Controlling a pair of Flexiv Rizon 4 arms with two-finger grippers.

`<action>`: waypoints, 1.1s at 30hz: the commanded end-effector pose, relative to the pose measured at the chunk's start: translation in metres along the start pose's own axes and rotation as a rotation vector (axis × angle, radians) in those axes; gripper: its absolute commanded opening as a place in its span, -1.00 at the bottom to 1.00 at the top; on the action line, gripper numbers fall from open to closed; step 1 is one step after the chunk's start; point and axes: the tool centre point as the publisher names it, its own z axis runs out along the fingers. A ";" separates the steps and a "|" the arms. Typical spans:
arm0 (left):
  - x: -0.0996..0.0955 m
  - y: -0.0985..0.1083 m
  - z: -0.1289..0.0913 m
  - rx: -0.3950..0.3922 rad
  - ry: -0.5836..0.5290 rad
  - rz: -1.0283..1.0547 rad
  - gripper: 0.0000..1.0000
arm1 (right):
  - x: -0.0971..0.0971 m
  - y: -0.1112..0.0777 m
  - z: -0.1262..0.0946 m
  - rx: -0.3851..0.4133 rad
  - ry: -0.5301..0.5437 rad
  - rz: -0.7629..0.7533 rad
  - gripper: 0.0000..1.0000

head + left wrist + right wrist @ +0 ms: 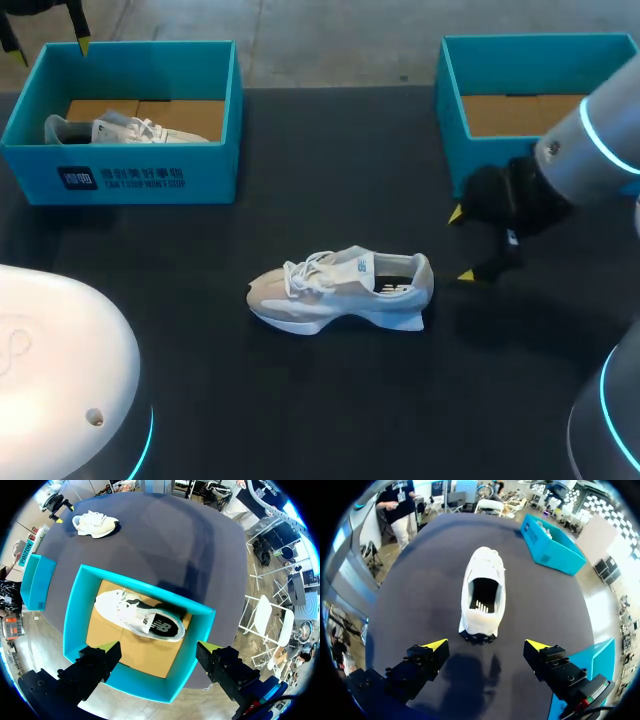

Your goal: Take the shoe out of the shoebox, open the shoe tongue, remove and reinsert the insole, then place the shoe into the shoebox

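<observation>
A black table (330, 400) holds two teal boxes at its far edge. The left box (130, 175) has a second shoe (120, 130) lying on its cardboard floor. The right box (448, 110) shows bare cardboard. The white shoe (340, 290) stands on its sole in the middle of the table, outside both boxes, heel towards the right gripper (486, 645). That gripper sits just behind the heel, fingers wide apart and holding nothing. The left gripper (159, 647) hangs above the left box, also spread wide and empty.
</observation>
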 end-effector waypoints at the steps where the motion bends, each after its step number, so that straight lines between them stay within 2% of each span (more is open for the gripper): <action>1: 0.001 0.000 -0.001 0.000 0.002 0.001 1.00 | 0.008 -0.017 0.008 -0.182 -0.018 0.022 1.00; 9: 0.001 0.000 -0.001 0.000 0.002 0.001 1.00 | 0.012 -0.034 0.025 -0.277 -0.006 0.026 1.00; 20: 0.001 0.000 -0.001 0.000 0.002 0.001 1.00 | 0.022 -0.061 0.052 -0.325 0.020 0.048 1.00; 33: 0.001 0.000 -0.001 0.000 0.002 0.001 1.00 | 0.024 -0.068 0.059 -0.343 0.039 0.046 1.00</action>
